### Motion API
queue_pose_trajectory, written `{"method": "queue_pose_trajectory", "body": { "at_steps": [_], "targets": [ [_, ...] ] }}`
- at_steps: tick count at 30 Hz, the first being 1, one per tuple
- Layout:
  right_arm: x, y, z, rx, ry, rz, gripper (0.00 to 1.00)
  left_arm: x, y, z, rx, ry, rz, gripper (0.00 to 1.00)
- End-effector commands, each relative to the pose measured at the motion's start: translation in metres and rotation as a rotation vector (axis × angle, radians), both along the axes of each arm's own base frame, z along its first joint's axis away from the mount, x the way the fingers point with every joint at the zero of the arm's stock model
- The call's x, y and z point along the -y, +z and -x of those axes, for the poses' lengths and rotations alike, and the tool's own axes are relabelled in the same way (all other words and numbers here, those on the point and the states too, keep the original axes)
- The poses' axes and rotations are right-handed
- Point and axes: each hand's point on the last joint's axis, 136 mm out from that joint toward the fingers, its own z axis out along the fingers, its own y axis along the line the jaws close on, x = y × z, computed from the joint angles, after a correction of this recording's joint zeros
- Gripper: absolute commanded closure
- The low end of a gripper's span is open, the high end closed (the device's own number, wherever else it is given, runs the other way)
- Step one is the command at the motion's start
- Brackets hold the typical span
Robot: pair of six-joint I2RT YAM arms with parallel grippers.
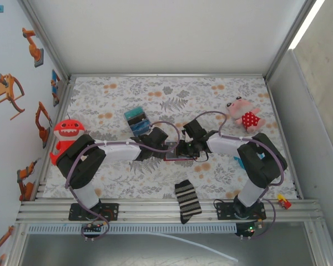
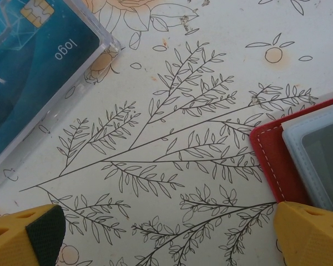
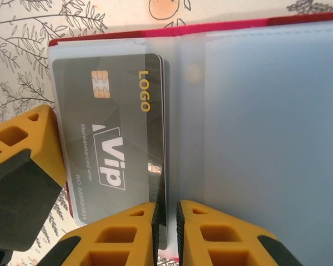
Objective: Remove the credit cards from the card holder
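Note:
The card holder [image 3: 255,138], a dark-red wallet, lies open on the floral cloth with its blue-grey pockets up. A dark grey "VIP" credit card [image 3: 114,133] with a gold chip sits in the left pocket, more card edges stacked behind it. My right gripper [image 3: 166,233] is closed to a thin slit on the right edge of that dark card stack. My left gripper [image 2: 166,238] stands open just off the wallet's red corner [image 2: 272,158], with nothing but bare cloth between its fingers. From above, both grippers [image 1: 169,148] [image 1: 186,148] meet over the wallet [image 1: 177,157].
A clear box [image 2: 28,72] holding a teal chip card lies beyond the left gripper; from above it is the striped box [image 1: 136,119]. A red plush [image 1: 66,136] sits at the left edge, a pink plush [image 1: 243,115] at the right, a striped sock [image 1: 187,200] at the front.

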Motion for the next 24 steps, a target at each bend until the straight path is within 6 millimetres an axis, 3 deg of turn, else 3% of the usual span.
{"method": "queue_pose_trajectory", "body": {
  "at_steps": [1, 24],
  "targets": [
    [0.001, -0.008, 0.004, -0.034, -0.015, -0.022, 0.83, 0.004, -0.001, 0.002, -0.008, -0.026, -0.036, 0.03],
    [-0.01, 0.008, 0.002, -0.026, -0.003, -0.138, 0.87, 0.0, -0.002, 0.004, -0.014, -0.02, -0.072, 0.03]
  ]
}}
